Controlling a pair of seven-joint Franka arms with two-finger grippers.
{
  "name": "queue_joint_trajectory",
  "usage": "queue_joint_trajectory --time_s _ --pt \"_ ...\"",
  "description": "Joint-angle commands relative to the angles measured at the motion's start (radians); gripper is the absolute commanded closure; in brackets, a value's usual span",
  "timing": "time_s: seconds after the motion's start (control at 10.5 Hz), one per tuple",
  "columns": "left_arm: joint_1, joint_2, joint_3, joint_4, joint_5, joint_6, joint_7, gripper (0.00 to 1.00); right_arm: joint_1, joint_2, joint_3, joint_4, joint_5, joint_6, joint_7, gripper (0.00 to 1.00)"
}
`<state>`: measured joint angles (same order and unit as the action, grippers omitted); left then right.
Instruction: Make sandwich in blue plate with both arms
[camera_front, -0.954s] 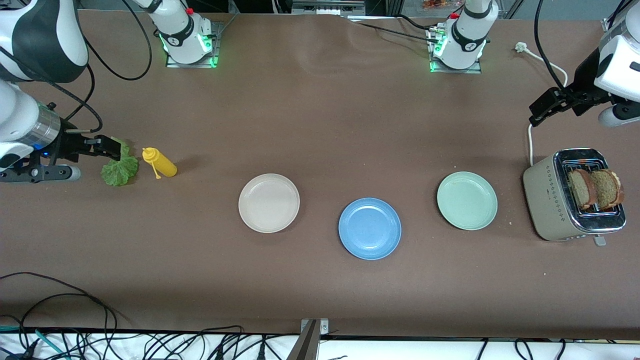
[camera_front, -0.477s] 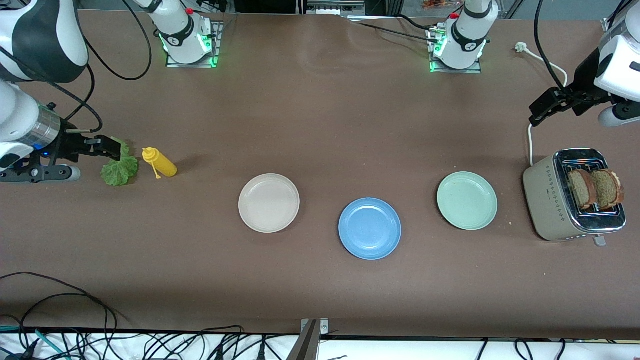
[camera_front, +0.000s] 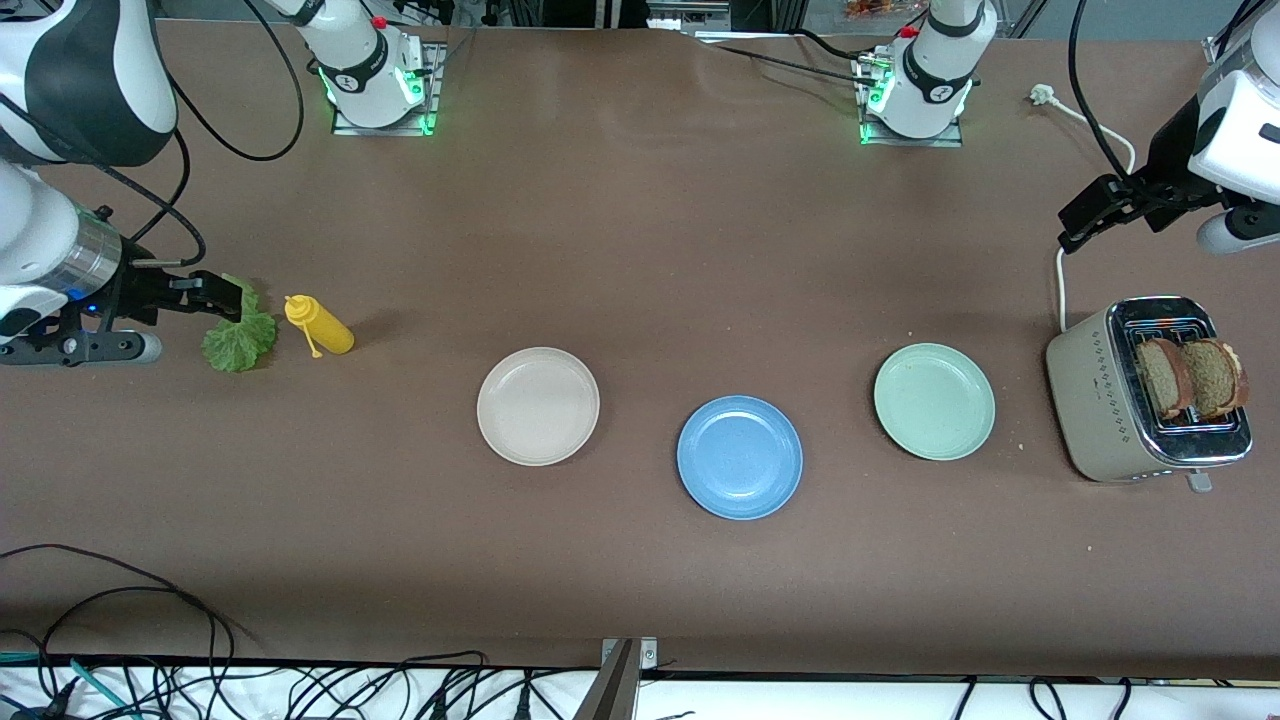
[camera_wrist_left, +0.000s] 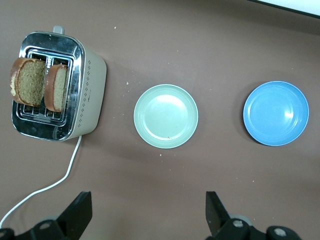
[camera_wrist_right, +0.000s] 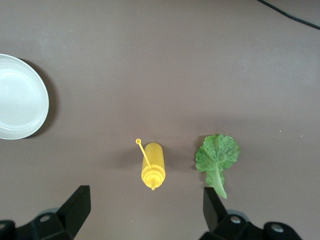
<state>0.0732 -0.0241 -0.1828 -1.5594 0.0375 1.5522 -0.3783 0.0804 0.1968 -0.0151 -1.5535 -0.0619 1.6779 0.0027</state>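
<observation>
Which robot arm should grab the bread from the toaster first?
Probably the left arm. Its end effector hangs open over the table beside the toaster, where both bread slices stand. The right end effector, also open, is over the lettuce leaf at the right arm's end of the table.

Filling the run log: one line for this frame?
left tool open over table by toaster | right tool open over lettuce | blue plate bare

Matt brown table (camera_front: 640, 250), glossy blue plate (camera_front: 740, 457), shiny chrome-topped toaster (camera_front: 1150, 390), smooth yellow plastic bottle (camera_front: 318, 324).
</observation>
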Motion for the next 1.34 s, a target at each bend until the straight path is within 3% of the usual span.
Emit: queue_joint_trajectory --time_s 0.0,0.38,0.86,1.24 --pt "0.003 0.016 -0.001 0.036 -0.016 -0.018 0.01 0.0 -0.008 0.012 0.007 0.027 -0.001 -0.007 0.014 0.0" --pt "0.01 0.041 0.006 0.036 -0.015 -0.017 0.013 0.0 -0.008 0.012 0.007 0.027 -0.001 -0.006 0.014 0.0" --pt "0.083 0.202 0.012 0.078 0.056 -0.011 0.067 0.0 -0.008 0.012 0.007 0.027 0.001 -0.006 0.014 0.0" --pt "0.173 0.283 0.012 0.078 0.084 -0.003 0.286 0.0 -0.01 0.012 0.007 0.027 0.001 -0.004 0.014 0.0"
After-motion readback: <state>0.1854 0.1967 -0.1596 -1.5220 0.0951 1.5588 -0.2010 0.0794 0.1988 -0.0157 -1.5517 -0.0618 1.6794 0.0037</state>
